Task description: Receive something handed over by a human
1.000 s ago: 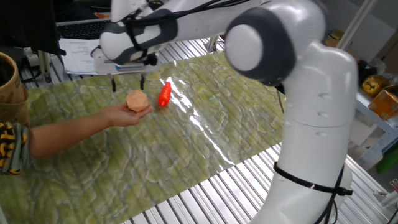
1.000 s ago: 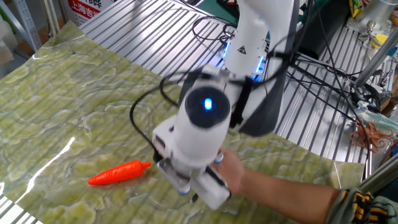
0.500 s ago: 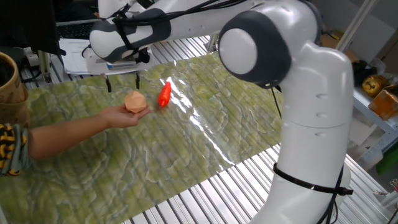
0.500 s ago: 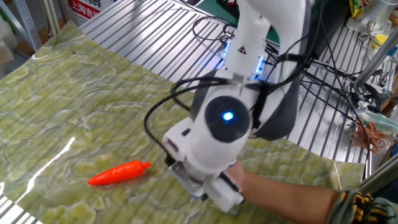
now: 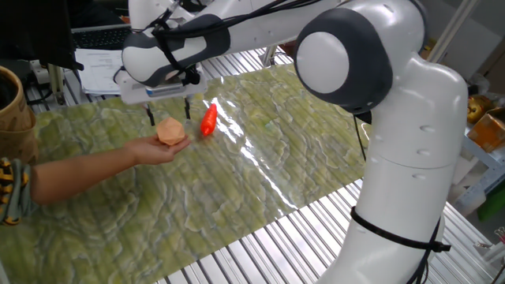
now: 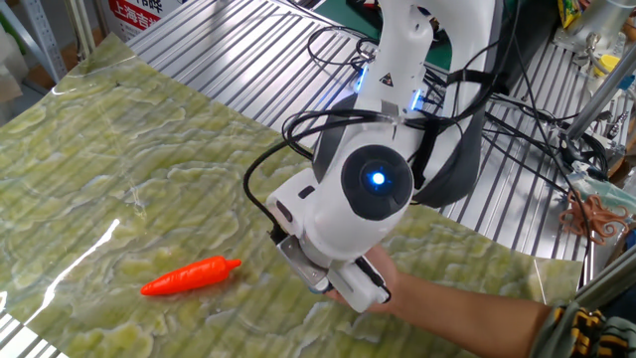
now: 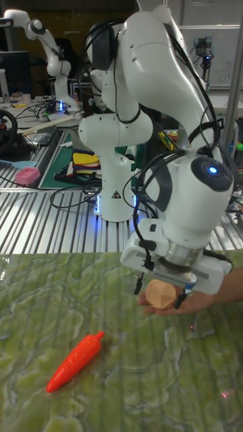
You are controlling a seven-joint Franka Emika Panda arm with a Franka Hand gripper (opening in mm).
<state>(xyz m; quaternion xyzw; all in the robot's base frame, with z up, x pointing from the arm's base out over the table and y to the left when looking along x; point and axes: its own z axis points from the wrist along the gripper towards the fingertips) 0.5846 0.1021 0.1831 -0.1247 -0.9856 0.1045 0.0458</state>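
Observation:
The peach-orange faceted lump (image 5: 172, 130) (image 7: 162, 294) rests on the human's upturned palm (image 5: 156, 148) (image 7: 197, 304). The forearm reaches in from the left, with a yellow-and-black sleeve (image 5: 9, 193) at the frame edge. My gripper (image 5: 169, 116) (image 7: 160, 290) hangs open right over the lump, one dark finger (image 7: 140, 282) on each side of its top. Whether the fingers touch it I cannot tell. In the other fixed view my wrist (image 6: 358, 199) hides the lump, and only the hand (image 6: 386, 290) shows below it.
A glossy red-orange chili-shaped item (image 5: 208, 120) (image 6: 189, 276) (image 7: 73, 361) lies on the green mat (image 5: 260, 158) just right of the hand. A wicker basket (image 5: 14, 99) stands at the far left. Cables (image 6: 517, 109) trail over the metal slats behind my base.
My gripper has shifted right and slightly up, from left of the lump to straddling it. The hand and lump have stayed put.

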